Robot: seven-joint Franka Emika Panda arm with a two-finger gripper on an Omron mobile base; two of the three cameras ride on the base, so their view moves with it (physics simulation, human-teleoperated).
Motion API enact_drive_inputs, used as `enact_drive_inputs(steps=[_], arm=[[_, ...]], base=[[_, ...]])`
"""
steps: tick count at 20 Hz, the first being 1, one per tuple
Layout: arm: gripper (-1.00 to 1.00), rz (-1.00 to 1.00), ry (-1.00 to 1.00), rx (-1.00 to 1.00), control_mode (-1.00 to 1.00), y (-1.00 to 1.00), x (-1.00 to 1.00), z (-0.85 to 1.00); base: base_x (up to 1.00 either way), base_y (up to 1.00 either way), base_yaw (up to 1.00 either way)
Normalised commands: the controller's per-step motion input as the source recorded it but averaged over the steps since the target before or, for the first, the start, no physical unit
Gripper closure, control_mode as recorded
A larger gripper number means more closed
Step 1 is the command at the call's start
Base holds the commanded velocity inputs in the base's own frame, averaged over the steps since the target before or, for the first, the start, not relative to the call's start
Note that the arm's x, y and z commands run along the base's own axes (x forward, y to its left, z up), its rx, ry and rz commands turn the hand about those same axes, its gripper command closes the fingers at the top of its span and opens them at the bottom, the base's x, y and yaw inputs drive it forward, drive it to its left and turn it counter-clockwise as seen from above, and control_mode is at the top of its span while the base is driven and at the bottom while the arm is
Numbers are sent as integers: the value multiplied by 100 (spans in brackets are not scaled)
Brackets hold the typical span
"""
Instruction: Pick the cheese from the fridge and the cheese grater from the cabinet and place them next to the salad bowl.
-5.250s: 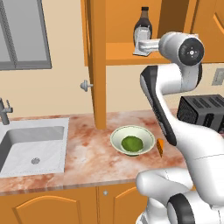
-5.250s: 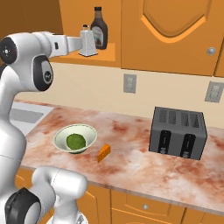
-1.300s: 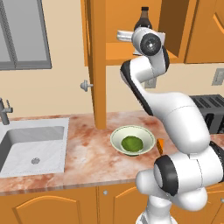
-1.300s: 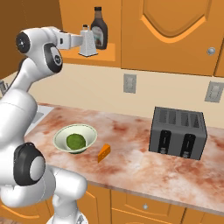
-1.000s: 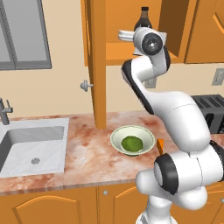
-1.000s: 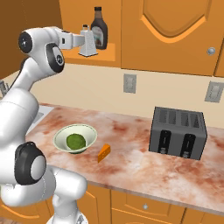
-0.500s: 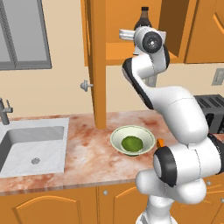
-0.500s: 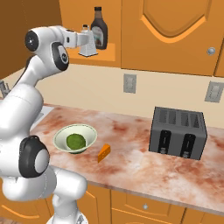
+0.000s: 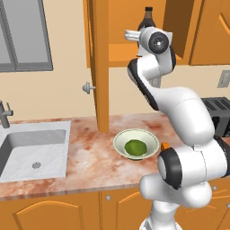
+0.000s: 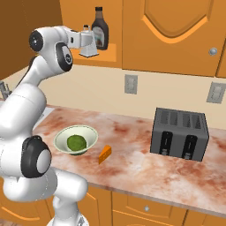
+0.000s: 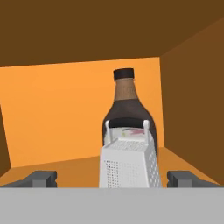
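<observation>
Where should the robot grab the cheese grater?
Probably around the middle of the cheese grater body, squeezing its two side faces, coming straight in from the open cabinet front. It stands upright and tapers upward, and the brown bottle stands close behind. The open gripper already straddles it.

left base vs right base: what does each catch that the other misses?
Left base alone: steel sink, grey window, open tall orange-brown wooden cabinet door.
Right base alone: dark grey toaster in full, small orange cheese wedge unobstructed, silver box grater at the open gripper.
Both: pale cream-green salad bowl, dark brown bottle, marble counter.
</observation>
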Motion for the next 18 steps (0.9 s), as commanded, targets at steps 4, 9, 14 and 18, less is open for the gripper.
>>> enact_drive_inputs(steps=[4,9,14,18], arm=[[-100,0,0,0,-100,-3,7,0],[-100,0,0,0,-100,-1,6,0],[-100,0,0,0,-100,-3,4,0],[-100,0,0,0,-100,-6,10,0]], base=[[0,0,0],[0,0,0],[0,0,0],[0,0,0]])
